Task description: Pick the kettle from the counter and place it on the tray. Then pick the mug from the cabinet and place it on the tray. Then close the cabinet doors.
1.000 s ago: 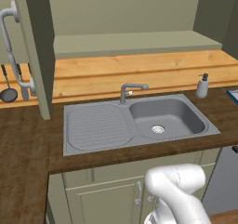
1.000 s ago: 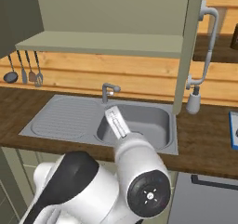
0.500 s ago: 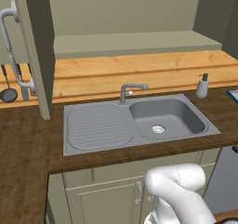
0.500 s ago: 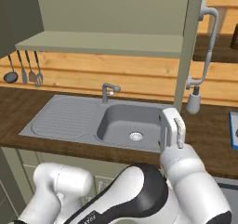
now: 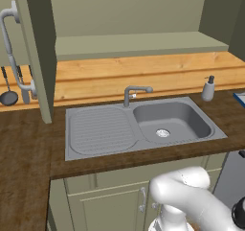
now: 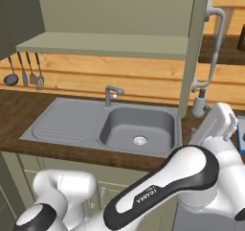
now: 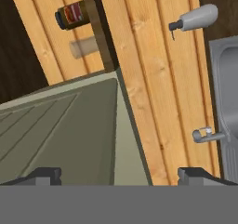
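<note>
Gripper (image 7: 119, 174) spread before olive cabinet door (image 7: 69, 130)

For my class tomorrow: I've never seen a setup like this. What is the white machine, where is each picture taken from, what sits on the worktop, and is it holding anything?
The white machine is a robot arm in a computer-drawn kitchen. Two pictures come from cameras riding behind the arm, one to its left and one to its right. The third comes from a camera on its hand and is tilted.

Set into the dark wood counter is a grey sink with a tap; a grey soap bottle stands beside it. Utensils hang on the wall.

In the hand picture the gripper is open and holds nothing; it faces an olive cabinet door.
</note>
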Robot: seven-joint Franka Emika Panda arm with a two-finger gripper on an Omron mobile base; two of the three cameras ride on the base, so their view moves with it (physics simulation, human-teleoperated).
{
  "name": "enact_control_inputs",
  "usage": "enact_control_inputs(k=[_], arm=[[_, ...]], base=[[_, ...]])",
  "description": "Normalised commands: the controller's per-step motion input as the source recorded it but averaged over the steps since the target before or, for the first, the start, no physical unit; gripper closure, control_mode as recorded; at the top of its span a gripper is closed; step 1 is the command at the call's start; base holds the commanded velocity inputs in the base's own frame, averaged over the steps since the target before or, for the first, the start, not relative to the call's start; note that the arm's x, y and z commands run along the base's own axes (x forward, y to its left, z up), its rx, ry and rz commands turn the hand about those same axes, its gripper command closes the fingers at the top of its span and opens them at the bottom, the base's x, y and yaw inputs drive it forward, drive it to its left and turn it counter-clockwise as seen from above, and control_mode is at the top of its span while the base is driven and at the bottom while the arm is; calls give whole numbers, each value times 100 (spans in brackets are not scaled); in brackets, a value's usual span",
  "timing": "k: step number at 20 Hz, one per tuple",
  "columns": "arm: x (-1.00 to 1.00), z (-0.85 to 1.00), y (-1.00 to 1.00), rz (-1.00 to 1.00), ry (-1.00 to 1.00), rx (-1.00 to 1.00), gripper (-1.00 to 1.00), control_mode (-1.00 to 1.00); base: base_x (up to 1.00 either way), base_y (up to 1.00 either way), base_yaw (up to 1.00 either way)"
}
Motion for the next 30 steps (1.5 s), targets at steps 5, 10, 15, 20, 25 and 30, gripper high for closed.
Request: enact_control_inputs(k=[5, 10, 15, 20, 25, 30], arm=[[72, 0, -59, 0, 12, 17, -100, -100], [42, 0, 6, 0, 8, 5, -100, -100], [11, 17, 50, 0, 2, 0, -100, -100], [2, 11, 89, 0, 1, 0, -100, -100], [27, 0, 100, 0, 8, -1, -100, -100], [66, 0, 100, -1, 11, 0, -100, -100]], base=[[0, 0, 0], [0, 0, 0], [0, 0, 0], [0, 0, 0], [0, 0, 0], [0, 0, 0]])
